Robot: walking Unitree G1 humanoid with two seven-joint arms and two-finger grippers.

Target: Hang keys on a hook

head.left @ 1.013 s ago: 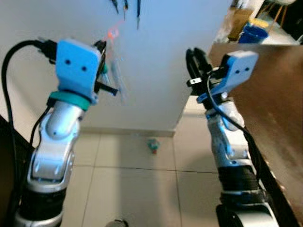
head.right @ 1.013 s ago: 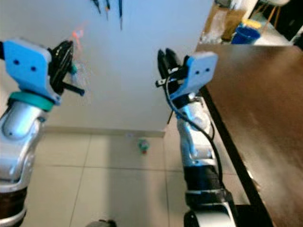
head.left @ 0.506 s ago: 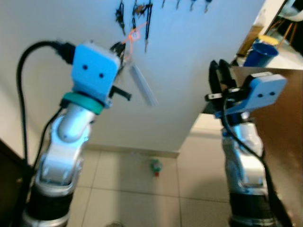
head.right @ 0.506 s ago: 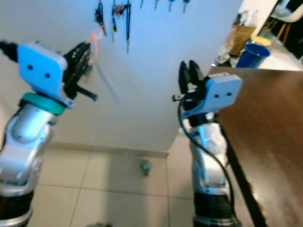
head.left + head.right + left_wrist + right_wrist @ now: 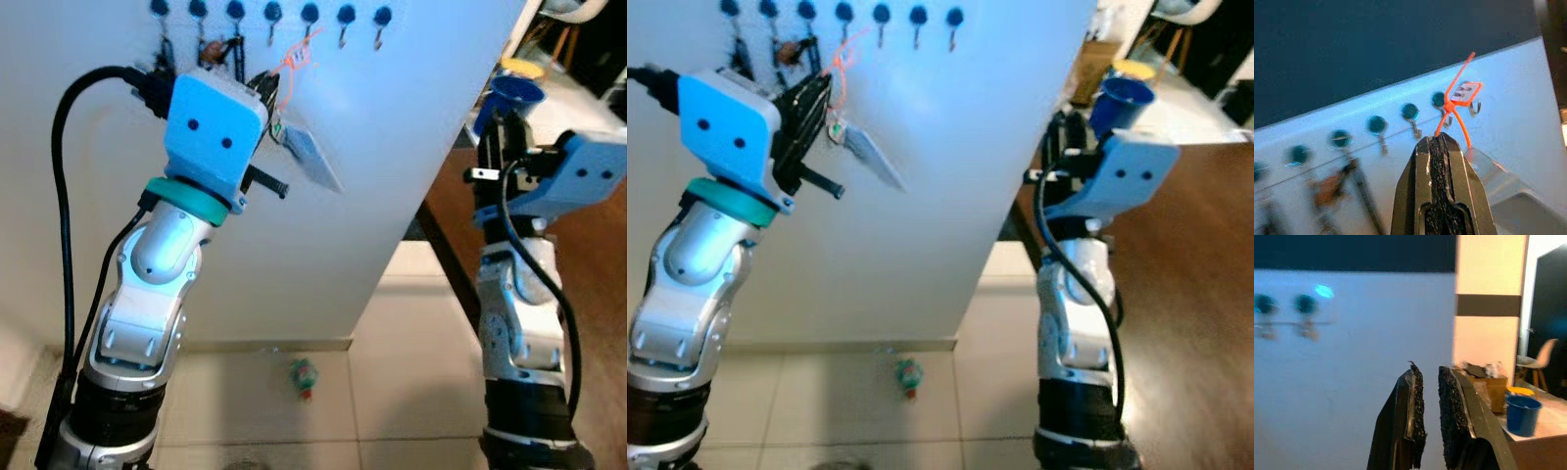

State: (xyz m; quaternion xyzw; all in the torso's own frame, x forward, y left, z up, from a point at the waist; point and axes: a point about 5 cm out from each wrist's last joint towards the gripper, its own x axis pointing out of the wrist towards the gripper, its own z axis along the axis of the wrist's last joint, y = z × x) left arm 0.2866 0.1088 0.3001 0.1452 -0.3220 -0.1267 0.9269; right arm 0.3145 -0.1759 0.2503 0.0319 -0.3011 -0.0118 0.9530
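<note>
our left gripper [image 5: 1439,142] pinches the keys [image 5: 306,157] by their orange loop [image 5: 1458,100] just below the wall's top-edge hooks [image 5: 1445,108] (loop pointing up at a free one), while the right gripper [image 5: 1426,377], slightly parted, waits well apart.

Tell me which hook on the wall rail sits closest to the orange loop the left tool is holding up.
The fifth hook from the left: the orange loop rises just beneath it, while the two hooks to its right hang bare and farther off, and the first three carry dark items.
</note>
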